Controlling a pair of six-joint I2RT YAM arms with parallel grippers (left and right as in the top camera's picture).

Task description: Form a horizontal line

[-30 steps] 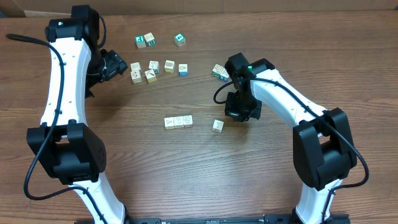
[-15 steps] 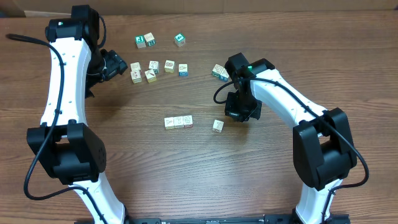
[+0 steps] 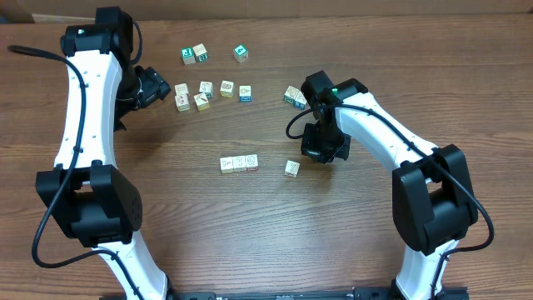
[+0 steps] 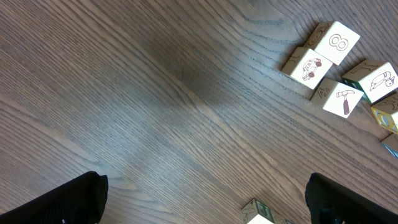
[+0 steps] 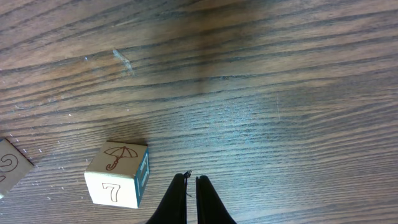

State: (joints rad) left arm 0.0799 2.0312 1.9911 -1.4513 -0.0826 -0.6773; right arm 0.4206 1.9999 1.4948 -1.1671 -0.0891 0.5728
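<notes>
Right gripper point(image 5: 191, 182) clenched, empty, tips just beside stray cube point(image 5: 118, 174), which lies right of row point(image 3: 239, 163), apart. Left gripper point(image 3: 154, 86) spread wide, beyond row. Expect cube light, rigid, smooth: pinch opposite flat faces.

Left of the umbrella cube point(image 5: 117, 173), a cube point(image 5: 11, 169) is cut off by the frame edge. Prints on the row point(image 3: 239, 163) cannot be resolved overhead.
</notes>
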